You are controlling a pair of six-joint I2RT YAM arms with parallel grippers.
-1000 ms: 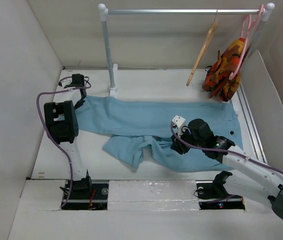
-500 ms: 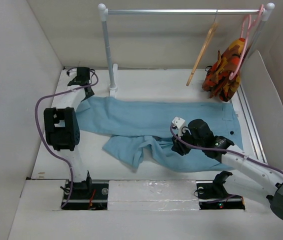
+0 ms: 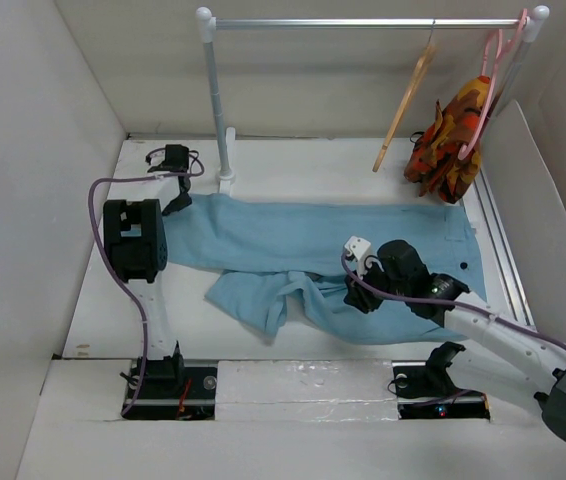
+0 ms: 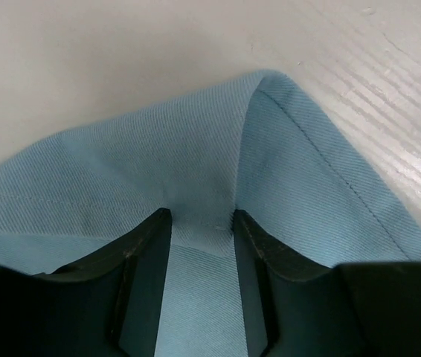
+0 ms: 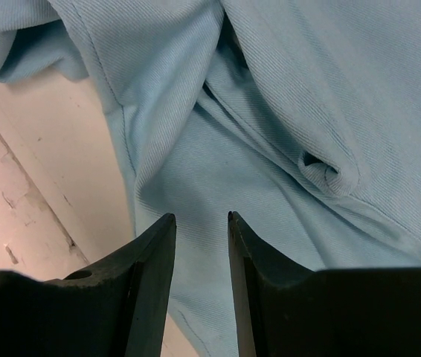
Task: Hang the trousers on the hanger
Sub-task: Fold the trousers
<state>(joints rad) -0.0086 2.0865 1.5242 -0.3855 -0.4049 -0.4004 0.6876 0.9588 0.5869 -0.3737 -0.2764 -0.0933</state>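
Note:
The light blue trousers [image 3: 293,235] lie spread across the table, waistband and dark button [image 3: 462,265] at the right, and one leg is folded and bunched toward the front. My left gripper [image 3: 176,203] is at the far left leg end. In the left wrist view it [image 4: 201,216] is partly open at the hem of the trousers [image 4: 195,141], and the cloth tents up from the fingertips. My right gripper [image 3: 353,298] is low over the bunched middle, open with cloth [image 5: 285,97] under its jaws [image 5: 201,217]. The tan wooden hanger [image 3: 403,110] hangs tilted on the rail.
A metal rail [image 3: 363,22] on a white post [image 3: 218,100] spans the back. A pink hanger [image 3: 488,90] with an orange patterned garment [image 3: 453,135] hangs at its right end. White walls close in the table on the left, back and right.
My left arm has swung toward the back and right, and the leg end has shifted right with it. The right arm has barely moved.

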